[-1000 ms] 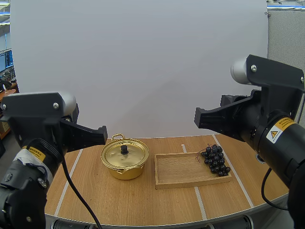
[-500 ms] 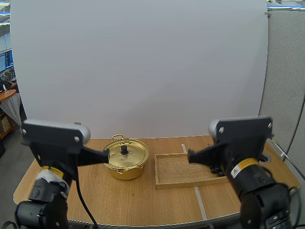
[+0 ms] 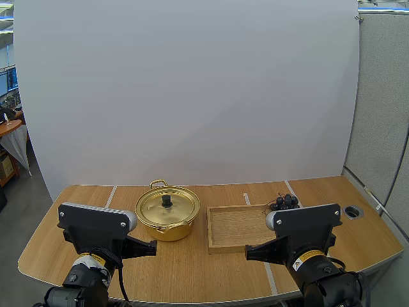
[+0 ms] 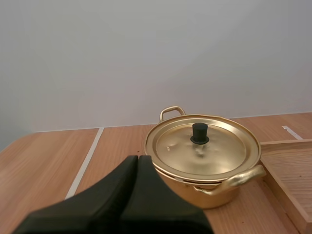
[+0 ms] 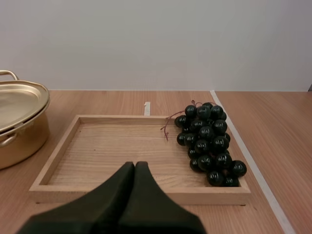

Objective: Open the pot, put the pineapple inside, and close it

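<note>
A gold pot (image 3: 167,214) with its lid (image 4: 202,146) on and a black knob (image 4: 199,132) stands left of centre on the table. To its right lies a wooden tray (image 3: 235,228), with a bunch of dark grapes (image 5: 209,141) in its right end. No pineapple is to be seen. My left gripper (image 4: 138,159) is shut on nothing, low at the near side of the pot and apart from it. My right gripper (image 5: 135,165) is shut too, just before the tray's near rim (image 5: 136,194). Both arms sit low at the table's front edge.
White tape lines (image 3: 108,197) run across the wooden table top. A round hole (image 3: 352,210) sits near the table's right edge. A white backdrop stands behind the table. Bare wood lies left of the pot and in front of the tray.
Both arms have sunk from high and close to the camera down to the table's front edge. Pot, tray and grapes have not moved.
</note>
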